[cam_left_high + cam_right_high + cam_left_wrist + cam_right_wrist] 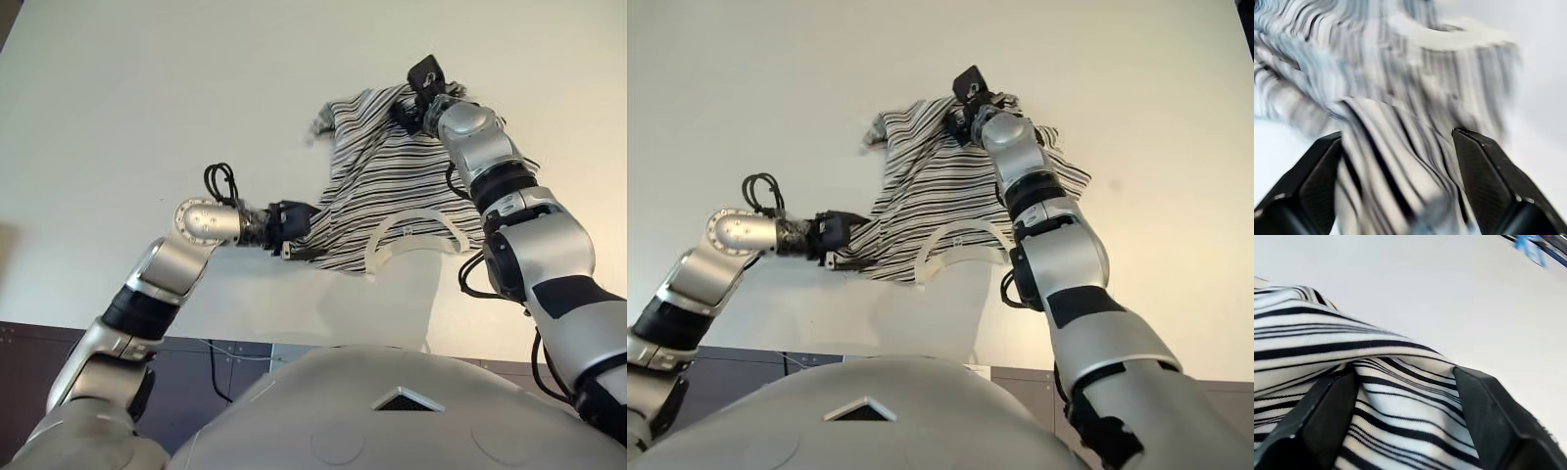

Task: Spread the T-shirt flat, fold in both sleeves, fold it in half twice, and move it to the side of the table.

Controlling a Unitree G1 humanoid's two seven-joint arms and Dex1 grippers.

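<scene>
A black-and-white striped T-shirt [377, 186] lies rumpled on the white table [147, 98], its white collar [416, 230] toward the near edge. My left gripper [299, 235] is at the shirt's near left edge. In the left wrist view that gripper [1397, 134] is open, with a fold of striped cloth [1400, 98] running between its fingers. At the shirt's far edge is my right gripper [407, 103]. Seen from the right wrist, it [1404, 373] is open too, its jaws wide apart either side of a ridge of cloth [1327, 333].
Bare white tabletop stretches to the left of and beyond the shirt. The table's near edge [196, 338] runs just below the left arm. A small blue object [1530, 247] lies far off in the right wrist view.
</scene>
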